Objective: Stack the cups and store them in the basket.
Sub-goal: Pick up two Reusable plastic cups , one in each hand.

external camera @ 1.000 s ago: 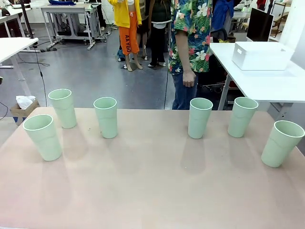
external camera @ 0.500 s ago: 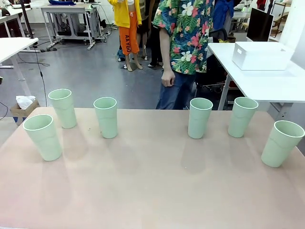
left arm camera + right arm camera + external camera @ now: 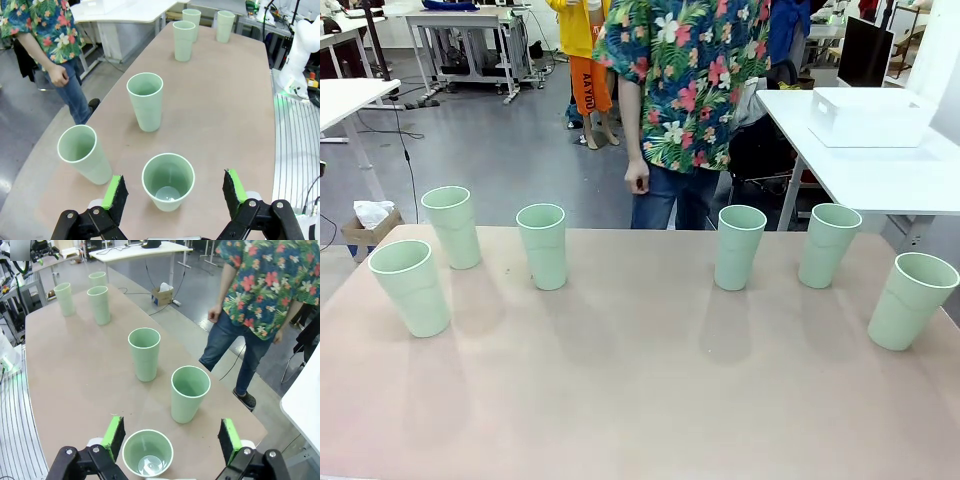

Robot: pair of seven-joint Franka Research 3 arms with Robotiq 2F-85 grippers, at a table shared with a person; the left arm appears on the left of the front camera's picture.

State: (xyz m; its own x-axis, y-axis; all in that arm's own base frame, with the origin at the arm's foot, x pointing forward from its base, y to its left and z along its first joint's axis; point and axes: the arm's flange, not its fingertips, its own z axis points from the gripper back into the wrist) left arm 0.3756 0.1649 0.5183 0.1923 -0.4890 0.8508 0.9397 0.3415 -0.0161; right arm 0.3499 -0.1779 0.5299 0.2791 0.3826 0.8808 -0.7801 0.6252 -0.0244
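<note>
Hugging table edges, 6 cups leave the middle bare; left end effector, right end effector gape.

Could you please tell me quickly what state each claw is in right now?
Left claw: open, holding nothing.
Right claw: open, holding nothing.
</note>
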